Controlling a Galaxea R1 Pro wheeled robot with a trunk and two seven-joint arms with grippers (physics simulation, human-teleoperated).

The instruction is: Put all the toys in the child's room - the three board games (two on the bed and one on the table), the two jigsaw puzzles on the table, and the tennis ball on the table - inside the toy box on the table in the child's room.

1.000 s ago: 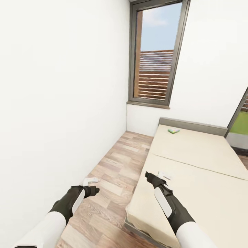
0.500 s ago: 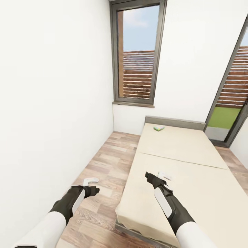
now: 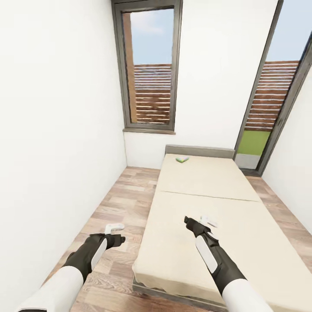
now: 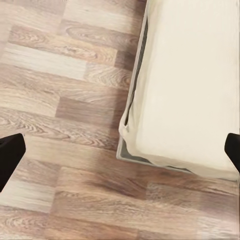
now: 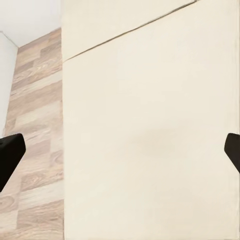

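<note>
- A green-white board game lies flat near the head edge of the bed, toward its left corner.
- Left tool hangs over the floor, fingers apart, empty.
- Right tool hangs over the mattress's near half, fingers apart, empty.

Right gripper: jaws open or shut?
Open. The right gripper has its two dark fingertips at opposite frame edges, nothing between, over the bed.

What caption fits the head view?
Both open pincers, left and right, face a bed with a board game.
</note>
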